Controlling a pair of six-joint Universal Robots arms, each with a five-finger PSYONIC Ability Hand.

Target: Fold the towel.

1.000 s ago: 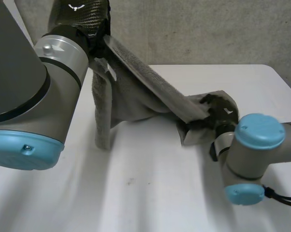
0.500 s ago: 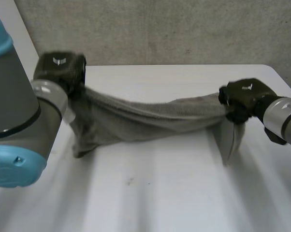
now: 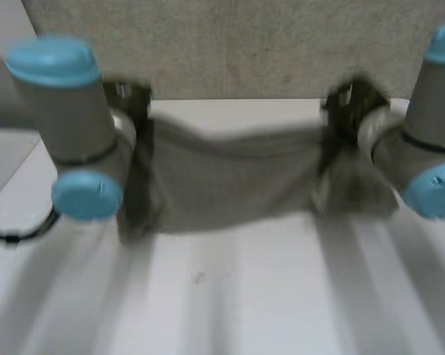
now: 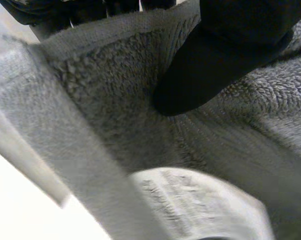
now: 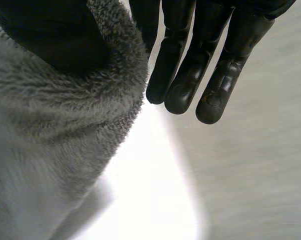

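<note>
Towel held up between both hands, spread wide.

Head view: the towel [image 3: 230, 177] hangs as a sagging sheet at the far side of the surface [image 3: 222, 296], one top corner in the left hand [image 3: 136, 103], the other in the right hand [image 3: 348, 109]; its lower edge seems to reach the surface.
Left wrist view: the thumb [image 4: 225, 50] presses into the pile near the hem, pinching the cloth.
Right wrist view: the thumb [image 5: 50, 35] clamps the rolled edge, while the straight fingers [image 5: 190, 70] reach past it.
Judgement: thick terry, soft and limp, light and not slippery. It will droop wherever unsupported, so corners and hems are the best holds.
</note>
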